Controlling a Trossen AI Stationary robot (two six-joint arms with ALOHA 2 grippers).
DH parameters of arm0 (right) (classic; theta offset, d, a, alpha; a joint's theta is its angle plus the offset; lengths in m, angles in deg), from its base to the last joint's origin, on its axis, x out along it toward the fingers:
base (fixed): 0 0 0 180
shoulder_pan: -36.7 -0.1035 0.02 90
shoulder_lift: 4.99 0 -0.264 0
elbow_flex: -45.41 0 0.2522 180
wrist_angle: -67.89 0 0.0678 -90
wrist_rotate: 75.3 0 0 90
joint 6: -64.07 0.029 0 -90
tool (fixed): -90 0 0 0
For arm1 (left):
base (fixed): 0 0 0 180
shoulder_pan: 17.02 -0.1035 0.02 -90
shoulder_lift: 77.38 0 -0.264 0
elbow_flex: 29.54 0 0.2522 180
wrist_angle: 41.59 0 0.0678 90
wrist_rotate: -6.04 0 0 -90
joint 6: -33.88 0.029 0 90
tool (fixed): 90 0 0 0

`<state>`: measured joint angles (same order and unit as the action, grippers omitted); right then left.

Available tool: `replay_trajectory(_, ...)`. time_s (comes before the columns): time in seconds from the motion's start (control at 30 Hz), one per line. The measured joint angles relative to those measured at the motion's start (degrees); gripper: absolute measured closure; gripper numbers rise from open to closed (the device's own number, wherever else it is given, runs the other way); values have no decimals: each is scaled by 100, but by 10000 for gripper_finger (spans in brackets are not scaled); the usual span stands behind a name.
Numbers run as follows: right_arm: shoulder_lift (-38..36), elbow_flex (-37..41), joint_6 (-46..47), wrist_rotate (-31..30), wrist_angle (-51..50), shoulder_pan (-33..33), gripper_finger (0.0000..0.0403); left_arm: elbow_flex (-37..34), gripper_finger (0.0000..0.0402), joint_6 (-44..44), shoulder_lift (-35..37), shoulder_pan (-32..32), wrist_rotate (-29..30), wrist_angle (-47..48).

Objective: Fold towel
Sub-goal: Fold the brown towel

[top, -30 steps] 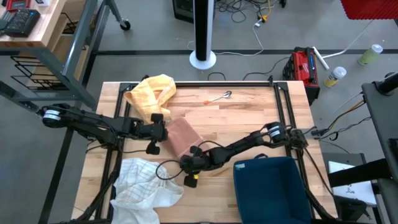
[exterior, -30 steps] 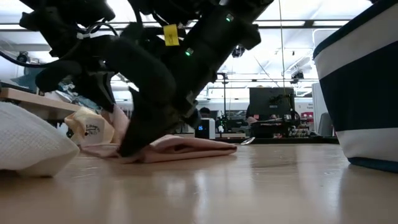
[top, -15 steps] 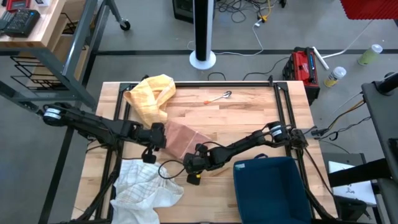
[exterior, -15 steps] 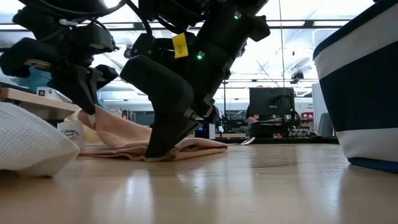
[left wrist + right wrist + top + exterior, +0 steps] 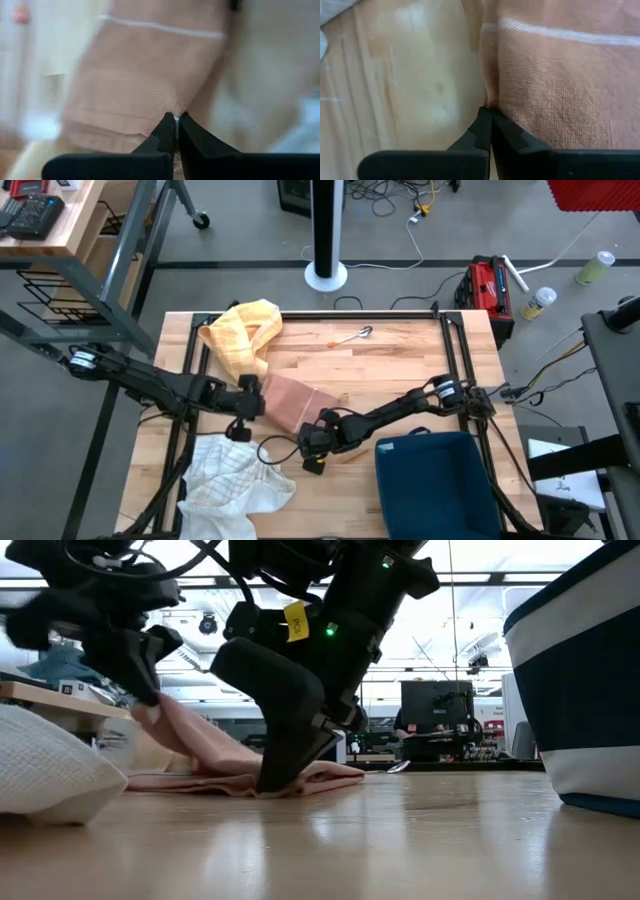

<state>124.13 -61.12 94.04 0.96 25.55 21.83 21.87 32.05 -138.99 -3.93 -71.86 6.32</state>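
A salmon-pink towel (image 5: 295, 402) with a white stripe lies mid-table, most of it flat on the wood. Its left end (image 5: 175, 730) is raised off the table. My left gripper (image 5: 258, 392) stands at that raised end, shut on the cloth. My right gripper (image 5: 307, 430) is at the towel's near edge, shut on the cloth down at the table top (image 5: 272, 780). My left gripper pinches a small pucker of the towel's left end (image 5: 172, 107) between its two fingers, slanting down from the table's left. That end hangs lifted, and the cloth slopes down from it to the table. My right gripper has its shut fingers on the towel's near edge (image 5: 490, 102), slanting down from the table's right. The cloth there lies on the wood.
A yellow towel (image 5: 243, 335) lies bunched at the far left. A white towel (image 5: 235, 480) is heaped at the near left. A dark blue bin (image 5: 435, 480) stands at the near right. A small metal tool (image 5: 355, 335) lies at the far middle.
My left gripper has moved a little toward the table's left edge and upward, drawing the towel's left end up off the table. The rest of the towel has stayed down under my right gripper, which has tipped steeper while moving a little toward the table's right.
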Motion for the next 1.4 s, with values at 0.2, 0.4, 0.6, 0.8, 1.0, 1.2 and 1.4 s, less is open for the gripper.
replay_trajectory(0.2,-38,9,12,-201,-176,22,403,-26,401,-480,-308,119,-390,86)
replay_trajectory(0.4,-119,16,230,-345,-505,20,403,-22,401,-684,-870,202,-134,125)
replay_trajectory(0.6,-377,55,80,-528,-769,-31,403,-22,401,-771,-1540,446,-261,93)
replay_trajectory(0.8,-721,40,68,-497,-792,-28,396,24,389,-1059,-2167,500,-270,22)
replay_trajectory(1.0,-732,42,226,-569,-373,10,371,68,340,-1249,-2209,529,-303,53)
replay_trajectory(1.2,-483,31,154,-594,399,57,358,79,316,-1380,-2032,526,-332,148)
replay_trajectory(1.4,-205,29,248,-683,162,106,370,72,326,-1513,-2037,541,-341,222)
